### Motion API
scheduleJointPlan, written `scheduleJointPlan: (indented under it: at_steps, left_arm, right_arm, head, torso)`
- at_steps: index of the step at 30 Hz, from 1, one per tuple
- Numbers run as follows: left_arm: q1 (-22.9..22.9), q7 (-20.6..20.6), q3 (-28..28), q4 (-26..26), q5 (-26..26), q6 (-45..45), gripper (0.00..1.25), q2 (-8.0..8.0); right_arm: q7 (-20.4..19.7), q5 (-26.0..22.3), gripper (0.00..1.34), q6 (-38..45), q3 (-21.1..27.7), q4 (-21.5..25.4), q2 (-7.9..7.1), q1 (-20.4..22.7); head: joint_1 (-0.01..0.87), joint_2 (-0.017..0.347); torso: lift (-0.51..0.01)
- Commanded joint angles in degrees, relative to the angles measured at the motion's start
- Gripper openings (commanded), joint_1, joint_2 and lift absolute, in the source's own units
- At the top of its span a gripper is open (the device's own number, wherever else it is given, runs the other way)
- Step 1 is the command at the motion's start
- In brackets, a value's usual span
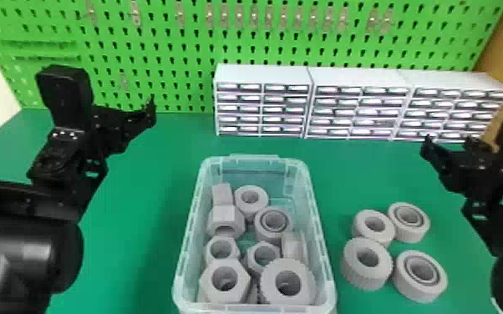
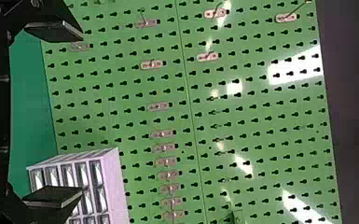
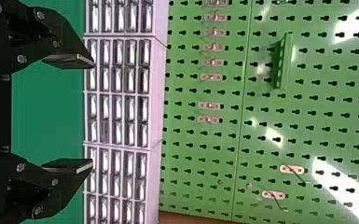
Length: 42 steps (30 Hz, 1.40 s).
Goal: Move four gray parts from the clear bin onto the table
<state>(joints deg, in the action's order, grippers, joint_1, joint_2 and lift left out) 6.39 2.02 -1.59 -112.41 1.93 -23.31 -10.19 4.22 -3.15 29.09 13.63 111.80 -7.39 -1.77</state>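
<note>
The clear bin (image 1: 323, 250) stands at the table's front centre, holding several gray parts, among them a hex nut (image 1: 224, 282) and a ribbed ring (image 1: 287, 283). Right of it, four gray round parts (image 1: 367, 264) lie grouped on the green table. My left gripper (image 1: 148, 112) is raised left of the bin and beyond it; in the left wrist view the left gripper (image 2: 79, 112) is open, nothing between its fingers. My right gripper (image 1: 430, 144) is raised behind and right of the four parts; in the right wrist view the right gripper (image 3: 92, 113) stands open and holds nothing.
White drawer cabinets (image 1: 261, 75) line the back of the table (image 1: 138, 234), in front of a green pegboard (image 1: 171, 54) with small hooks. Bare tabletop lies left of the bin and between it and the cabinets.
</note>
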Motion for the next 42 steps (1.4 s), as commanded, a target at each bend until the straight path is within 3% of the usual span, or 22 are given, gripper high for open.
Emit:
scheduleJointPlan:
  at_steps: [1, 42]
  left_arm:
    - [-0.07, 0.00, 0.10, 0.00, 0.00, 0.01, 1.13, 0.00]
    - [-0.07, 0.00, 0.45, 0.00, -0.35, 0.19, 1.12, 0.00]
  right_arm:
    - [0.00, -0.02, 0.83, 0.09, -0.18, 0.00, -0.08, 0.01]
    - [0.00, -0.28, 0.83, 0.35, -0.44, 0.00, -0.16, -0.16]
  head:
    - [0.686, 0.026]
    - [0.686, 0.026]
  torso:
    - [-0.050]
    - [-0.050]
